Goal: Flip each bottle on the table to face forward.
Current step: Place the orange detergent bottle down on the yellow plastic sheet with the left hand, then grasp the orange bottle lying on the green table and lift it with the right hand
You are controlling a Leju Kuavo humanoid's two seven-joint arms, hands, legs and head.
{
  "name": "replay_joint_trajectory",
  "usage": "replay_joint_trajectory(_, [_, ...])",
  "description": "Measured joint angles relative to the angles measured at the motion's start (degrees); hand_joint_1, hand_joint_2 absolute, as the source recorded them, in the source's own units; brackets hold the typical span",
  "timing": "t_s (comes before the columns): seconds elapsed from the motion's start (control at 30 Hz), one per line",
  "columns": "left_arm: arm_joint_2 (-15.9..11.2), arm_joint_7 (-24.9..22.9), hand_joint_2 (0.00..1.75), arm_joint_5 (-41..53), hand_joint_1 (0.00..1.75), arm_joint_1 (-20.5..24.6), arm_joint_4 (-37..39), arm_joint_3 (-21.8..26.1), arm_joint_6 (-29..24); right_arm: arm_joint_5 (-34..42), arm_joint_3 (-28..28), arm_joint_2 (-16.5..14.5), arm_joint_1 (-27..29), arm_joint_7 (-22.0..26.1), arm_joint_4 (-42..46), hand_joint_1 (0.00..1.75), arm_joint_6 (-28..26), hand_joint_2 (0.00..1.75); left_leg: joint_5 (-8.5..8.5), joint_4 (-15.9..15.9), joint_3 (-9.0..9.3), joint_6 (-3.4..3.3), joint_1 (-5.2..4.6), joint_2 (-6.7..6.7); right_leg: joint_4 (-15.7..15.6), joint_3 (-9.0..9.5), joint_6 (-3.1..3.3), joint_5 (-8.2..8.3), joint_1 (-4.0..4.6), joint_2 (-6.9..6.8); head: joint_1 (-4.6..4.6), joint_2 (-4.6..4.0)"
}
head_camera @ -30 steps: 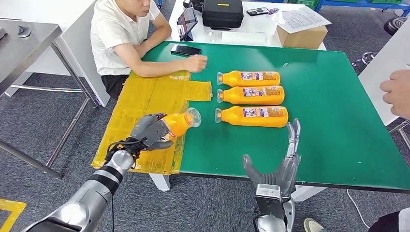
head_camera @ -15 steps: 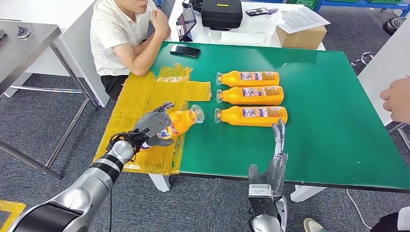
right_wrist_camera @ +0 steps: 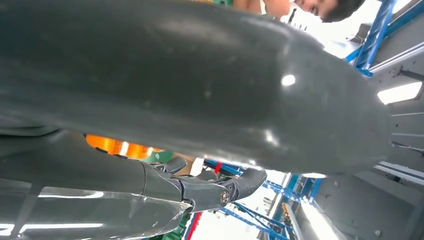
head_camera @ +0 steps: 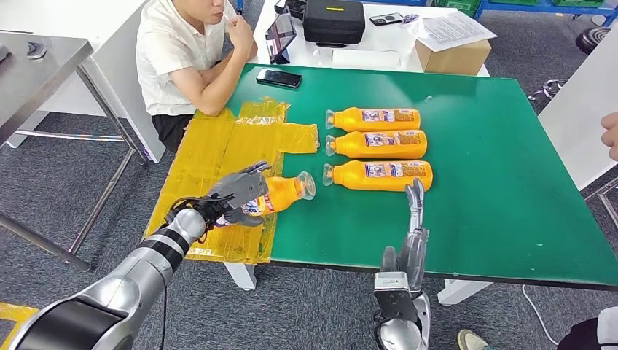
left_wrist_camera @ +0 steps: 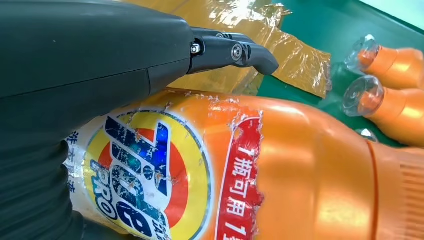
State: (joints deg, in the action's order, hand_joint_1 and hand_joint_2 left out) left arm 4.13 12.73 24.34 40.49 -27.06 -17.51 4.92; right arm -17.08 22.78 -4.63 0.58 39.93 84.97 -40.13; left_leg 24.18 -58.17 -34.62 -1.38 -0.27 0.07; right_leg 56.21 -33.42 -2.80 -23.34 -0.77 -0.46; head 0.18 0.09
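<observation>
Head view: the left hand has its fingers nearly straight alongside an orange bottle at the desk's yellow-taped edge, label up; lower it level beside the three bottles before letting go. The right hand hovers, fingers straight, holding nothing

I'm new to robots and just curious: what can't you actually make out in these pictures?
- Held bottle, head view: its base hidden under the left hand.
- Right hand, right wrist view: its dark cover blocks the table.
- Row bottles' labels: print too small to read.
- Person, head view: cut off by the edge.
</observation>
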Motion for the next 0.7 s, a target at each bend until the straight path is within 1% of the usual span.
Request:
replay_joint_trajectory(0.23, [1.2, 0.9, 1.75, 3.2, 0.00, -0.2, 0.0, -3.2, -1.9, 0.9, 0.7, 0.5, -0.1, 0.0, -0.6, 0.00, 0.0, 0.00, 0.00, 0.0, -0.04, 0.00, 0.00, -0.01, 0.0, -0.02, 0.00, 0.00, 0.00, 0.00, 0.00, 0.00])
replay_joint_trajectory(0.4, [1.9, 1.0, 1.75, 3.4, 0.00, -0.6, 0.2, -4.3, -2.3, 1.3, 0.9, 0.7, -0.1, 0.0, -0.8, 0.00, 0.0, 0.00, 0.00, 0.0, -0.11, 0.00, 0.00, 0.00, 0.0, -0.10, 0.00, 0.00, 0.00, 0.00, 0.00, 0.00])
replay_joint_trajectory(0.47, [2.2, 1.2, 1.75, 3.8, 0.00, -1.2, 0.3, -4.5, -3.2, 1.6, 0.9, 0.7, -0.1, 0.0, -0.9, 0.00, 0.0, 0.00, -0.01, 0.0, -0.20, 0.00, 0.00, 0.00, 0.0, -0.20, 0.00, 0.00, 0.00, 0.00, -0.01, 0.00])
replay_joint_trajectory(0.57, [3.0, 1.8, 1.75, 4.4, 0.00, -1.6, 0.3, -5.1, -4.4, 2.1, 0.9, 0.8, 0.0, 0.0, -1.0, 0.00, 0.0, 0.00, -0.02, 0.0, -0.30, -0.01, 0.00, -0.13, 0.0, -0.25, -0.02, -0.01, -0.01, -0.06, 0.00, 0.00])
replay_joint_trajectory(0.7, [4.1, 2.3, 1.75, 5.2, 0.00, -1.9, 0.3, -6.1, -4.4, 2.6, 0.9, 0.9, 0.0, 0.0, -1.0, 0.00, 0.0, 0.00, -0.02, 0.0, -0.35, -0.01, -0.01, -0.23, 0.0, -0.24, -0.03, -0.02, -0.02, -0.09, 0.01, 0.00])
